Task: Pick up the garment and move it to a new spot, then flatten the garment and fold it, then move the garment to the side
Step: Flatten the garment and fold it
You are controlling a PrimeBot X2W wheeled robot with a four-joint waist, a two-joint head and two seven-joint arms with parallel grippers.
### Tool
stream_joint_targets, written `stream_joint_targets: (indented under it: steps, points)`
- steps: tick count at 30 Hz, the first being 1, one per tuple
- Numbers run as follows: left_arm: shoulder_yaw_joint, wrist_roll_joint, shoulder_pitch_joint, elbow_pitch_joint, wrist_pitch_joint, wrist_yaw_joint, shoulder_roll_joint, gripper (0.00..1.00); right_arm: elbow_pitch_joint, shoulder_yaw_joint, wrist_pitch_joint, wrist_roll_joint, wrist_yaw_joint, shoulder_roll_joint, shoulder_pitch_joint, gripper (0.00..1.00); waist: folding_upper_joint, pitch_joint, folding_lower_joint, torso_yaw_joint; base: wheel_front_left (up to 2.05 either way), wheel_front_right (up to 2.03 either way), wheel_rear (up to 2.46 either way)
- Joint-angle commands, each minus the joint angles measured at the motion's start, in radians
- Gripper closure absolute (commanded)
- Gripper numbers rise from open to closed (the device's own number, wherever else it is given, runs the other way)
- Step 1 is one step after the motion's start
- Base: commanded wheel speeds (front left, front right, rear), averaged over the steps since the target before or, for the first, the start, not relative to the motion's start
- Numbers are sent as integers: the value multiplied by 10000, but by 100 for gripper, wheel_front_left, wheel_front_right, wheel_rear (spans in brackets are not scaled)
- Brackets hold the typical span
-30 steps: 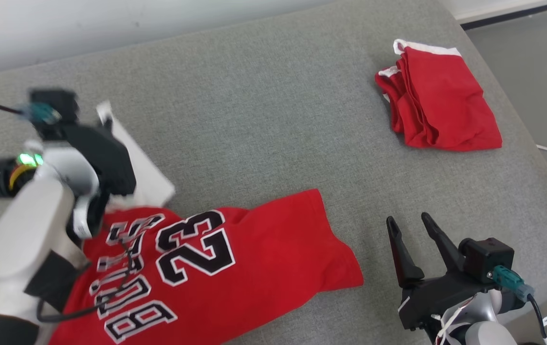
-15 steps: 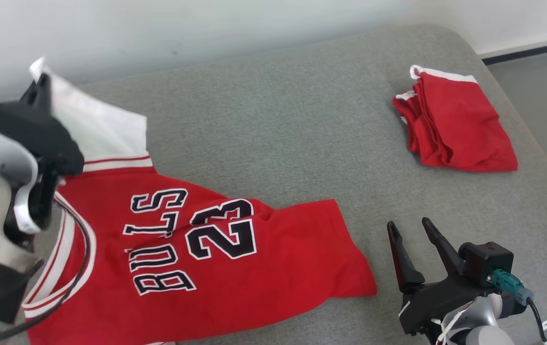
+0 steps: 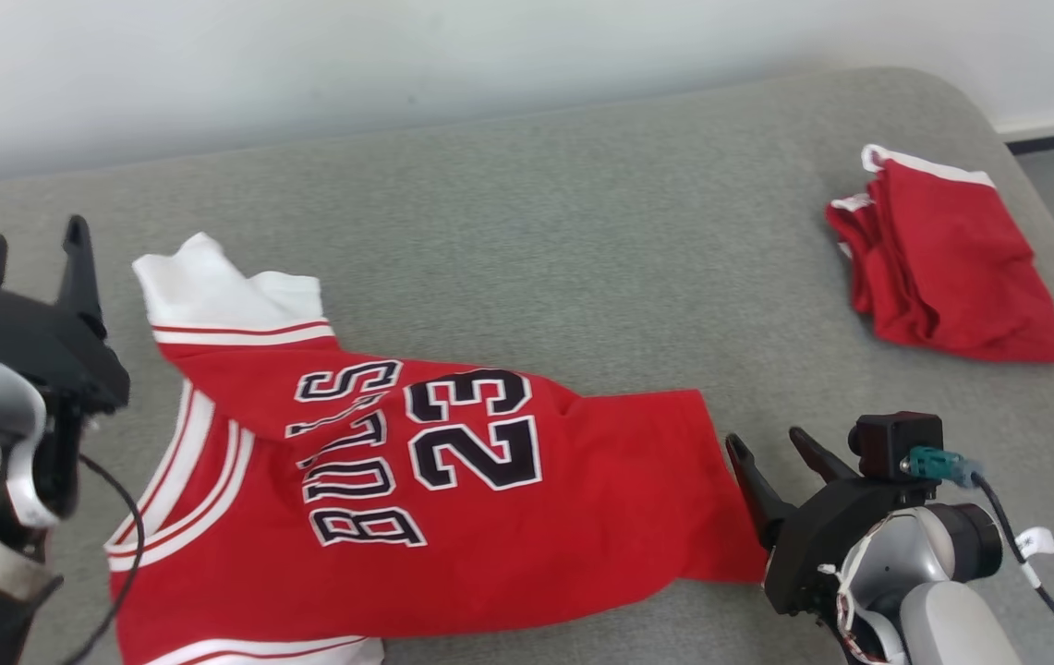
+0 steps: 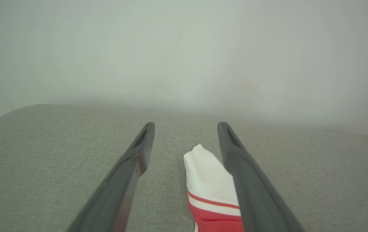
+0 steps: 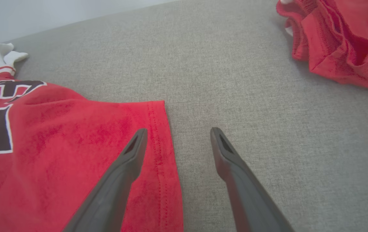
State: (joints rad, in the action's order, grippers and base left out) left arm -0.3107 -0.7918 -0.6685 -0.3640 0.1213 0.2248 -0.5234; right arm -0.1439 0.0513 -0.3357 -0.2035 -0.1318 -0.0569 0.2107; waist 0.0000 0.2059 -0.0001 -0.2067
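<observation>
My left hand (image 3: 32,245) released, empty, beside white sleeve of jersey (image 3: 490,499); right hand (image 3: 767,439) open at its hem, near front edge of couch (image 3: 582,231).

A red jersey (image 3: 490,517) and bunched red shorts (image 3: 951,268) lie well apart on the grey cushion (image 3: 582,231)

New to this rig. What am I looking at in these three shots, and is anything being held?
It is a wheeled robot with two arms. The wide shot is from its head camera, looking down at a grey cushion. The other two are wrist cameras: one looks along the left arm's fingers, one along the right arm's fingers. A red jersey lies spread on the cushion; a second red garment lies bunched at the far right. Both pairs of fingers are open and hold nothing. The right pair is at the jersey's hem.
</observation>
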Motion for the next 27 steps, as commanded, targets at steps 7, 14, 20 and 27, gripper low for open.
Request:
stream_joint_targets:
  steps: [7,14,20,27]
  points:
    - [-278,434,1456,1299,-1180,-471,-276,0,-304,-362,-1845,-252,19,36,211,0,0,-320,1,867,0,0,0]
    - [-1088,1181,3739,2984,-2614,-405,17,0,-697,-878,-2586,-79,19,74,343,0,0,-309,1,1307,0,0,0]
    - [-1875,2035,4726,3642,-3424,-152,424,0,-1260,-1082,-2613,-262,20,67,271,0,0,-346,1,1523,0,0,0]
    - [-1642,1844,5245,3332,-3762,-254,705,0,-1900,-1028,-2557,-195,20,89,460,100,0,-409,1,1655,0,0,0]
